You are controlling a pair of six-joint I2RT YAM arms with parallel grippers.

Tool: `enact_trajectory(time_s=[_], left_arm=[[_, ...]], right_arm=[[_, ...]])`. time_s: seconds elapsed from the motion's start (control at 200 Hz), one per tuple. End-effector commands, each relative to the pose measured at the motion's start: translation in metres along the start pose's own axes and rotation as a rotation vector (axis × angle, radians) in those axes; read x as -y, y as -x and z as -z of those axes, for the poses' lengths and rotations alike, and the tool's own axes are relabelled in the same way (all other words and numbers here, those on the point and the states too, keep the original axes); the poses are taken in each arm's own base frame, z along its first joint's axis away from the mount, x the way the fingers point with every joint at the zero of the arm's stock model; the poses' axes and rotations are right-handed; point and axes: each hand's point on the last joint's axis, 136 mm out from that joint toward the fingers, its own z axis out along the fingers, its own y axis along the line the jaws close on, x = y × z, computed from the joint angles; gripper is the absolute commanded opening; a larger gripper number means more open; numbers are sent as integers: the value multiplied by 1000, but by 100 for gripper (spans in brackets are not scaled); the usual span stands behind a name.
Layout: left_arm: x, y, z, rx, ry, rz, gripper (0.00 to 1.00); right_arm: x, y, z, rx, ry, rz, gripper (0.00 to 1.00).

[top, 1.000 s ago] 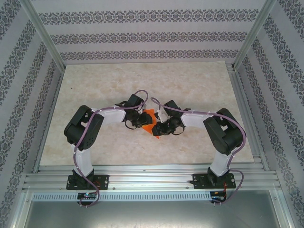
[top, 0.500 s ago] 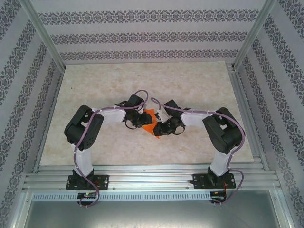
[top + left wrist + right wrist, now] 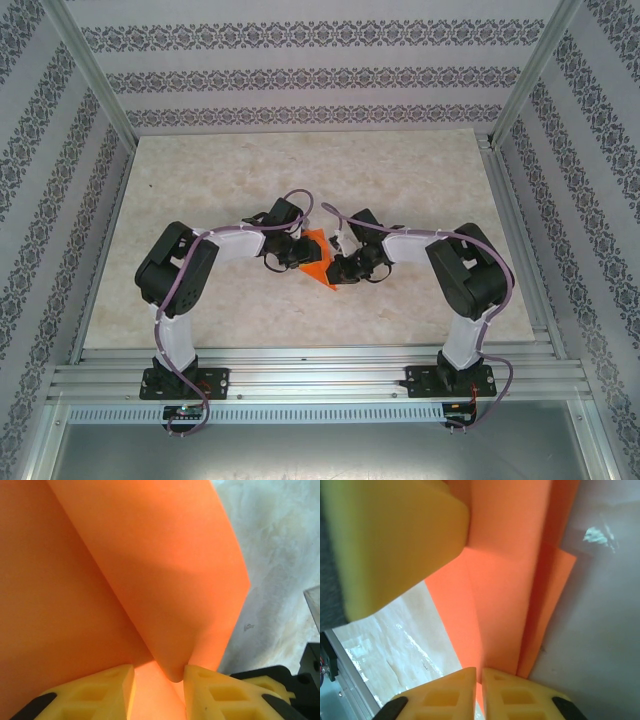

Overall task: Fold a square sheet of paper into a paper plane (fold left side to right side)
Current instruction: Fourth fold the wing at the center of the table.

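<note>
Nearest, along the bottom of the overhead view, a ribbed aluminium rail (image 3: pixel 320 385) carries both arm bases. The arms (image 3: pixel 175 275) rise from it, bend at black elbows and reach inward, meeting just left of the frame's middle.

Seen from its own wrist camera, the left end effector (image 3: pixel 159 672) is narrowly open. Its two yellow fingers (image 3: pixel 95 692) stand at the bottom edge with a small gap between them. A rounded fold of the sheet of paper (image 3: pixel 150 555) dips into that gap and touches the right-hand finger. The paper is plain bright orange and covers the left and centre of that view. One layer bends over another along a slanting line from the upper left down to the bottom centre.

In the right wrist view, the right end effector (image 3: pixel 479 672) is closed to a thin slit at the bottom of the frame. An orange edge runs into the slit, so it pinches the paper. Above it the paper climbs the frame in overlapping creased layers, with one corner jutting out at the right. A blurred yellow block (image 3: pixel 395 540) at the upper left lies against the paper.

From overhead the paper is a small orange patch between the two end effectors, one pointed corner aimed toward the bottom of the frame. Under it the pale marbled worktop (image 3: pixel 400 180) stretches toward the top of the frame. Beyond that stand walls (image 3: pixel 320 75) with dark patterned bands.
</note>
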Motion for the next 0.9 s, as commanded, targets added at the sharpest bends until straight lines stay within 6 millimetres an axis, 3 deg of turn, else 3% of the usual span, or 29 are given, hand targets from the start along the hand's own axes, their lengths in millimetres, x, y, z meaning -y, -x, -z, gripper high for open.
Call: enact_trajectory(time_s=[0.0, 0.145, 0.24, 0.515, 0.669, 0.894], left_arm=[[-9, -1, 14, 30, 48, -40, 35], [11, 2, 26, 55, -36, -71, 35], [20, -1, 29, 63, -91, -73, 29], [51, -14, 11, 4, -207, -117, 18], [53, -14, 1, -12, -205, -105, 15], [34, -15, -16, -27, -144, -81, 12]], right_arm=[[32, -20, -10, -65, -88, -77, 11], [40, -26, -15, -87, -99, -112, 9], [43, -29, -19, -101, -100, -132, 9], [46, -32, -22, -121, -108, -149, 9], [46, -32, -23, -124, -111, -151, 8], [49, -34, -23, -136, -129, -154, 8]])
